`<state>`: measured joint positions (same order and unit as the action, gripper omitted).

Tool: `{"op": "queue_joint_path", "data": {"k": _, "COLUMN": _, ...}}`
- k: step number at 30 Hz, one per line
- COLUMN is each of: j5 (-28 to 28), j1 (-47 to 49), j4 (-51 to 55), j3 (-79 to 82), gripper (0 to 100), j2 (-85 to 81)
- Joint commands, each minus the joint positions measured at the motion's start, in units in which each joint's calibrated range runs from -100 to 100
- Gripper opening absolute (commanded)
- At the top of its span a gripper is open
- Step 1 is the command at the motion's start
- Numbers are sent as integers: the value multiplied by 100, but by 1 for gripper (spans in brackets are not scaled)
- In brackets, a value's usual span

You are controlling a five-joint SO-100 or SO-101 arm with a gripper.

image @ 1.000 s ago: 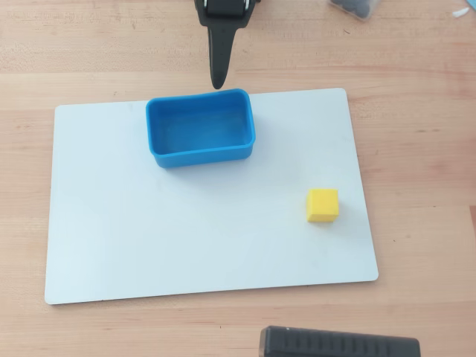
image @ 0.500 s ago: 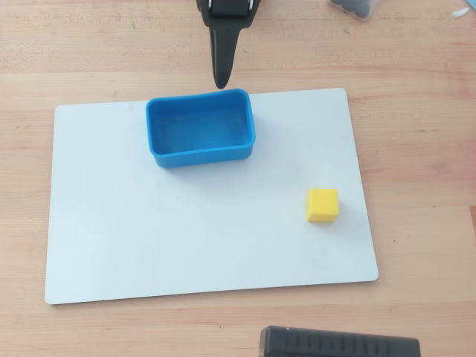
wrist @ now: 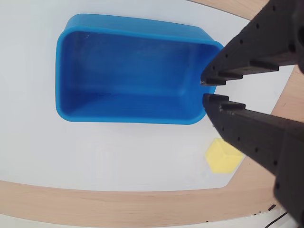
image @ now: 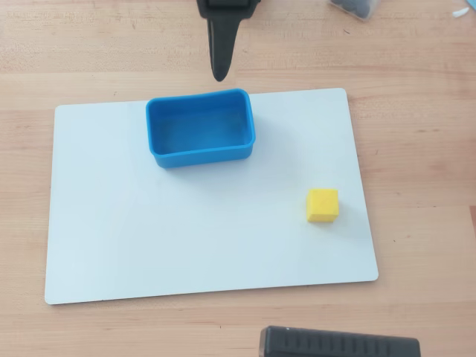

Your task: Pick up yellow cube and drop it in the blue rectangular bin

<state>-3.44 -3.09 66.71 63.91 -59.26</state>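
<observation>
The yellow cube [image: 322, 204] sits on the white board, to the right and in front of the blue rectangular bin [image: 201, 155] in the overhead view. The bin is empty and stands near the board's far edge. My gripper [image: 219, 72] is black, hangs above the table just beyond the bin's far wall, and holds nothing. In the wrist view the gripper [wrist: 207, 89] enters from the right with its jaws almost touching, over the bin's [wrist: 128, 116] right end. The cube [wrist: 222, 156] lies below it, partly hidden by the lower finger [wrist: 251, 133].
A white board [image: 186, 245] lies on the wooden table [image: 416, 149] and carries both things. A black ribbed object [image: 338, 343] sits at the near edge. A dark item [image: 357, 6] is at the top right corner.
</observation>
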Motion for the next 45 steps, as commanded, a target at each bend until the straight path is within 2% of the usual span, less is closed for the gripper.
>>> {"op": "queue_joint_path", "data": {"k": 1, "j5": 181, "j1": 257, "j4": 364, "j3": -2373, "gripper": 0, "j2": 1769}}
{"op": "queue_joint_path", "data": {"k": 11, "j5": 498, "j1": 1321, "j4": 967, "j3": -5027, "gripper": 0, "j2": 4296}}
{"op": "queue_joint_path", "data": {"k": 21, "j5": 723, "j1": 1973, "j4": 1273, "j3": -7509, "gripper": 0, "j2": 6730}}
{"op": "queue_joint_path", "data": {"k": 28, "j5": 1177, "j1": 2041, "j4": 2090, "j3": -10200, "gripper": 0, "j2": 8940}}
{"op": "queue_joint_path", "data": {"k": 33, "j5": 1416, "j1": 1973, "j4": 3329, "j3": -13309, "gripper": 0, "j2": 11003}}
{"op": "queue_joint_path", "data": {"k": 38, "j5": 1436, "j1": 1904, "j4": 3329, "j3": -13073, "gripper": 1, "j2": 10752}}
{"op": "queue_joint_path", "data": {"k": 45, "j5": 1436, "j1": 1604, "j4": 3329, "j3": -11964, "gripper": 8, "j2": 9981}}
